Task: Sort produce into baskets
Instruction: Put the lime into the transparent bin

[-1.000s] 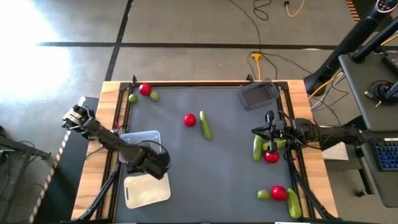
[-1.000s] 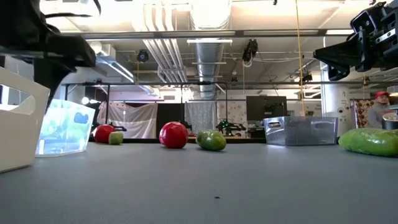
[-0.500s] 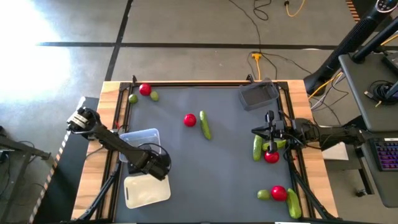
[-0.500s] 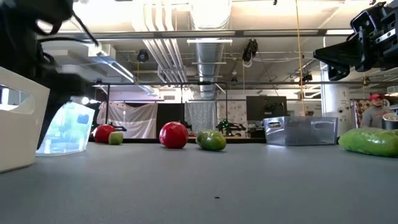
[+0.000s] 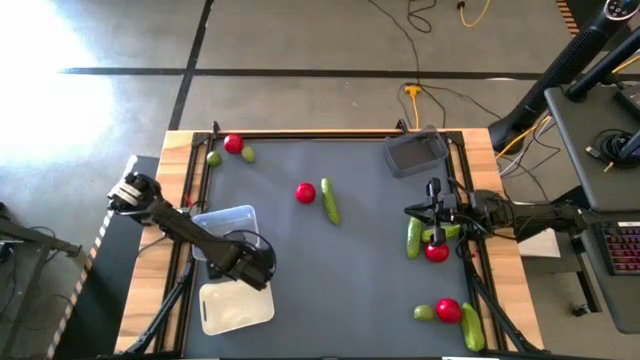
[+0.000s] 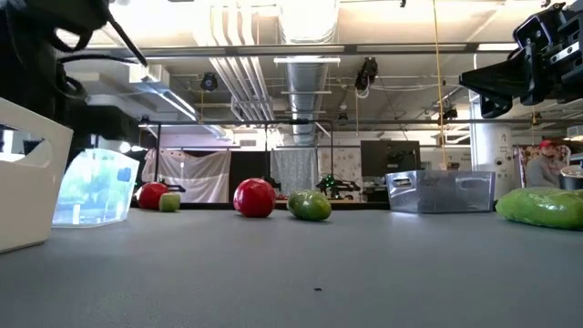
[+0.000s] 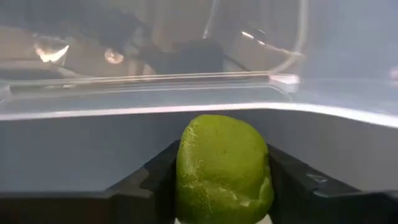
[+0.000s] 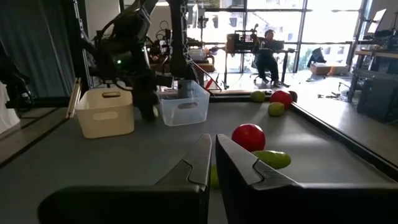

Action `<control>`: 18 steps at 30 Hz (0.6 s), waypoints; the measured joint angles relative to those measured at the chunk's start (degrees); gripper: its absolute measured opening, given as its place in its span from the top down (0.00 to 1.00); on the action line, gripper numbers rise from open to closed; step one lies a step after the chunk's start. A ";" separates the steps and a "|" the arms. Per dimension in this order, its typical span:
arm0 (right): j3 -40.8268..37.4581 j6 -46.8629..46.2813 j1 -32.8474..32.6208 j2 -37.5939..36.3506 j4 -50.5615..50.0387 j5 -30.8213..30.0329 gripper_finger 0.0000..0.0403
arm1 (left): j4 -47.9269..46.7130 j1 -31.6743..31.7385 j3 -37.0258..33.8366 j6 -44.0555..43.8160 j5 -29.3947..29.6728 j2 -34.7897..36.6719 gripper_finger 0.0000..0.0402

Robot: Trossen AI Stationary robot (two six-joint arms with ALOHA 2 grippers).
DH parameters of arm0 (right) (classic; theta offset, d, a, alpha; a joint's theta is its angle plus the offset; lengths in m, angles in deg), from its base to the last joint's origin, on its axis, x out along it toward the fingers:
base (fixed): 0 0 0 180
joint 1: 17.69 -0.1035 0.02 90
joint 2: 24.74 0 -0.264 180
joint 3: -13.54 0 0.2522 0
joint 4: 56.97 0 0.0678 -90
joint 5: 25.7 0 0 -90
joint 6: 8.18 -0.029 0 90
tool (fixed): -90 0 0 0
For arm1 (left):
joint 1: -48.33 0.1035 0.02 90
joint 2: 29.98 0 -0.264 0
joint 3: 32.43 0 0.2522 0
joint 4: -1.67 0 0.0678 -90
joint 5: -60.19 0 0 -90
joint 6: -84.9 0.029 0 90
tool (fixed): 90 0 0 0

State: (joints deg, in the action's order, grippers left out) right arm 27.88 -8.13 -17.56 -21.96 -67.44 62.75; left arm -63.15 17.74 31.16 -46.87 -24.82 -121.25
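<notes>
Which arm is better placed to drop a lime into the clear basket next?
Left. Its tool already holds a lime right at the clear basket; the right tool waits empty across the table.

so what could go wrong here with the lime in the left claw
The left claw holds the lime right at the clear basket, close to the white basket. Released off-centre, it might hit the rim and roll onto the table. The claw could also nudge the light clear basket when it pulls away.
</notes>
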 joint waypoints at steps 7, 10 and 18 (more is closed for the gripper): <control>-0.01 0.00 0.00 0.00 0.00 0.00 0.96 | -6.20 -0.91 7.61 8.70 0.57 5.14 0.66; -0.02 0.00 0.01 0.00 0.00 -0.01 0.96 | -19.08 -0.55 13.76 10.29 5.24 7.34 0.66; -0.02 0.00 0.00 0.00 0.00 0.01 0.96 | -34.34 8.91 12.32 24.52 7.64 15.19 0.66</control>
State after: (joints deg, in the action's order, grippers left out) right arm 27.87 -8.13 -17.57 -21.96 -67.44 62.75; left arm -97.50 26.65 43.48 -22.36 -17.18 -106.05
